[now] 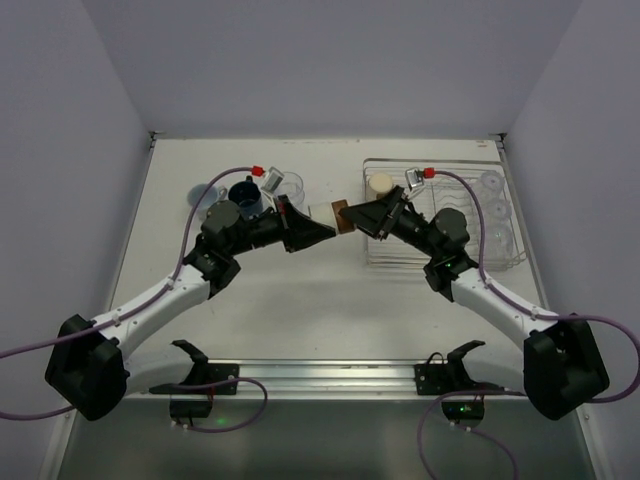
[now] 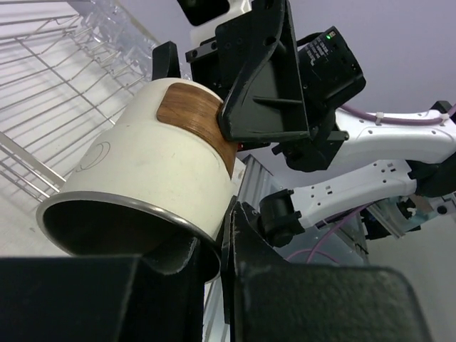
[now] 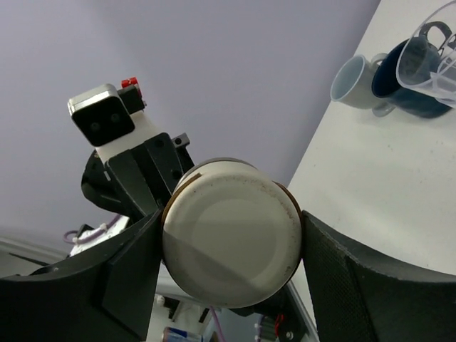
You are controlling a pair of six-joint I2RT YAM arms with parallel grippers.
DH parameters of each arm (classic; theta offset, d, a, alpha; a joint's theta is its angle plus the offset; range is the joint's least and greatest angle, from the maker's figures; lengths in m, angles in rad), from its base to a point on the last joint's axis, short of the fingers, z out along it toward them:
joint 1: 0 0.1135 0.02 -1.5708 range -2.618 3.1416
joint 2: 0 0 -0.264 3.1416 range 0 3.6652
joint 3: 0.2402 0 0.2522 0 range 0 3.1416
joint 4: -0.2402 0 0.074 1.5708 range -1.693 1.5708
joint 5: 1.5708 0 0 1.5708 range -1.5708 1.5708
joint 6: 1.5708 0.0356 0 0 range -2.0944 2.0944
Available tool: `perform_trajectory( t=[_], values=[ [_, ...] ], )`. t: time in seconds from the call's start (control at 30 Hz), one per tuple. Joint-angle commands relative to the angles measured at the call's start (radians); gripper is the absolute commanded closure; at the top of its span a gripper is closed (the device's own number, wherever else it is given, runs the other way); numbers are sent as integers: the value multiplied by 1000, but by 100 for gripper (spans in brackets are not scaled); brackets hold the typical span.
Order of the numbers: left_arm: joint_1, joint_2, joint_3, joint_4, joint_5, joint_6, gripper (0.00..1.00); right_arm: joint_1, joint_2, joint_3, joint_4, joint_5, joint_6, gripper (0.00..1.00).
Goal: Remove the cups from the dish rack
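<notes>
A cream cup with a brown band (image 1: pixel 331 213) hangs in the air between both grippers, left of the dish rack (image 1: pixel 470 262). My left gripper (image 1: pixel 318 228) is shut on its rim, one finger inside the mouth and one outside (image 2: pixel 221 246). My right gripper (image 1: pixel 352 216) is opening around its brown base end, a finger on each side of the cup (image 3: pixel 231 242). The cup fills the left wrist view (image 2: pixel 153 174), with the rack (image 2: pixel 43 85) behind it. A second cream cup (image 1: pixel 380 184) and clear tumblers (image 1: pixel 497 212) stand in the rack.
On the table at far left stand a light blue mug (image 1: pixel 205 195), a navy mug (image 1: pixel 245 197) and a clear tumbler (image 1: pixel 287 185). They also show in the right wrist view: light blue mug (image 3: pixel 356 80), navy mug (image 3: pixel 399 85), tumbler (image 3: pixel 434 60).
</notes>
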Motion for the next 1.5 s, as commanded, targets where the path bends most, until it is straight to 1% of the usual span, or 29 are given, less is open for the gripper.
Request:
perform_trajectory(
  t=[0.0, 0.03, 0.07, 0.1, 0.13, 0.17, 0.2, 0.27, 0.3, 0.37, 0.4, 0.5, 0.63, 0.77, 0.9, 1.03, 1.13, 1.23, 1.27, 1.3, 1.33, 1.37, 1.43, 1.47],
  values=[
    [-17, -32, 83, -132, -116, 140, 100, 18, 11, -20, 19, -25, -34, 24],
    [-17, -41, 107, -295, -225, 222, 100, 20, -1, -14, -50, -21, -72, 6],
    [-17, -50, 151, -371, -290, 258, 100, 20, -7, -7, -96, -13, -98, 1],
    [-17, -66, 170, -447, -350, 295, 100, 20, -12, 9, -147, -7, -124, 1],
    [-17, -64, 196, -613, -465, 359, 100, 20, -20, 15, -225, 1, -172, 1],
    [-17, -64, 240, -686, -527, 385, 100, 20, -36, 16, -254, 10, -190, 1],
    [-17, -67, 250, -785, -573, 408, 100, 18, -46, 15, -284, 31, -209, 1],
    [-17, -72, 271, -881, -700, 464, 100, 18, -67, 15, -348, 44, -253, 1],
    [-17, -70, 279, -977, -764, 477, 100, 18, -73, 18, -373, 50, -270, 1],
    [-14, -61, 290, -1067, -814, 505, 100, 20, -90, 13, -416, 51, -304, 1],
    [-15, -55, 288, -1144, -850, 511, 100, 18, -96, 10, -428, 62, -313, 1],
    [-6, -6, 273, -1271, -895, 524, 100, 20, -116, 10, -468, 88, -344, 1],
    [20, 52, 233, -1270, -872, 537, 100, 18, -129, 29, -524, 113, -384, 1],
    [64, 188, 262, -1274, -872, 576, 100, 18, -147, 30, -557, 132, -414, 1],
    [115, 262, 282, -1228, -840, 593, 100, 18, -153, 41, -617, 179, -459, 1],
    [134, 325, 293, -1211, -861, 593, 100, 18, -170, 50, -663, 223, -496, 1],
    [135, 365, 307, -1202, -889, 590, 96, 18, -184, 52, -676, 245, -508, 1],
    [135, 393, 325, -1199, -917, 582, 86, 20, -178, 52, -683, 258, -516, 1],
    [135, 399, 328, -1197, -920, 583, 76, 18, -170, 59, -689, 264, -519, 1],
    [135, 399, 331, -1194, -929, 583, 72, 18, -167, 62, -696, 272, -523, 1],
    [135, 396, 331, -1193, -938, 580, 68, 18, -165, 67, -712, 298, -534, 1],
    [135, 385, 331, -1191, -950, 577, 62, 20, -162, 79, -722, 310, -539, 1],
    [135, 373, 337, -1188, -967, 574, 57, 20, -159, 99, -768, 364, -566, 1],
    [135, 358, 340, -1185, -969, 573, 50, 18, -159, 118, -790, 423, -575, 1]
  ],
)
